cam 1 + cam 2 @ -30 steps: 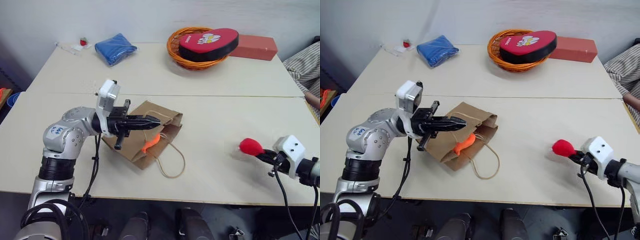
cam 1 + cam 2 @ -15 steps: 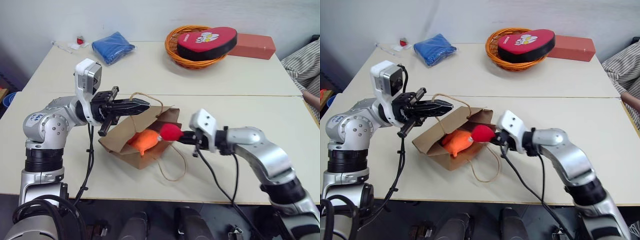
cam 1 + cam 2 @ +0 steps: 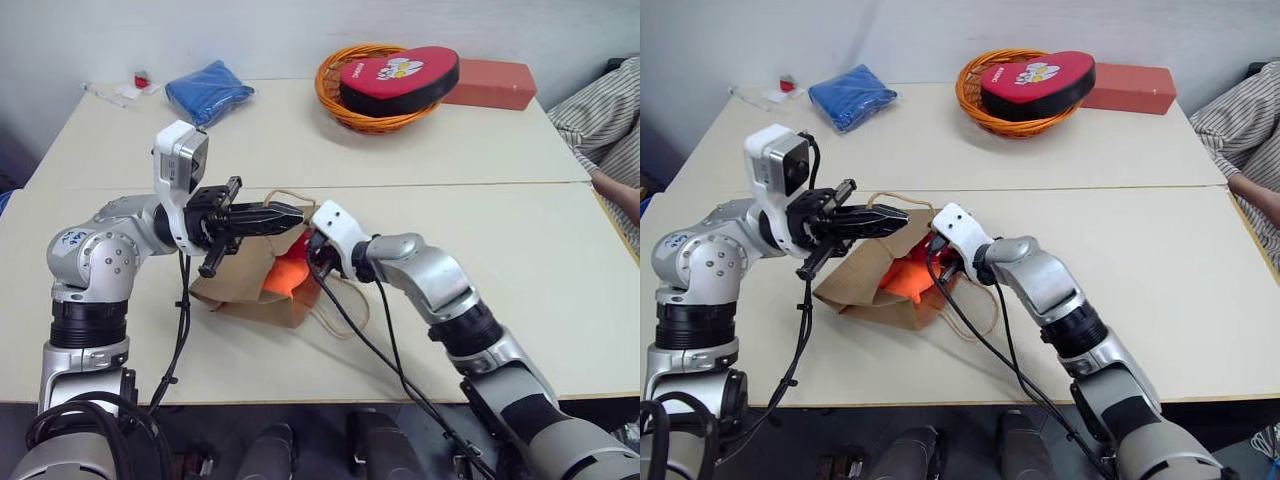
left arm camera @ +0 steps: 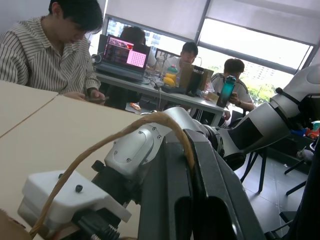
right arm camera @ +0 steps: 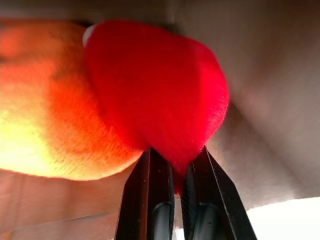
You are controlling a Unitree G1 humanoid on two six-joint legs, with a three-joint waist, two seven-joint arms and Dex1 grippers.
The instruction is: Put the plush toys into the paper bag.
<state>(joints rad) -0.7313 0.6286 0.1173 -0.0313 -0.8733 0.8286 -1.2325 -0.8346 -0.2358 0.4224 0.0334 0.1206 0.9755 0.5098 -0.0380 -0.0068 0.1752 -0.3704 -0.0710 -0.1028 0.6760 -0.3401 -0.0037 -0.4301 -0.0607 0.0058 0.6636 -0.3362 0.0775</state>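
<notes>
Paper bag [image 3: 245, 285] is seen lying on the table [image 3: 480, 250], mouth lifted; one tan handle [image 4: 125, 131] is pinched between the closed fingers of the left gripper [image 3: 292, 213], just above the bag's mouth; the right gripper [image 5: 172, 197] is reached into that mouth, fingers clamped on the red plush toy [image 5: 155, 87]; the orange plush toy [image 5: 45, 110] is lodged inside the bag, pressed against the red one.

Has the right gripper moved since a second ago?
Yes. The right gripper carried the red toy from the table's right side leftward to the paper bag mouth.
</notes>
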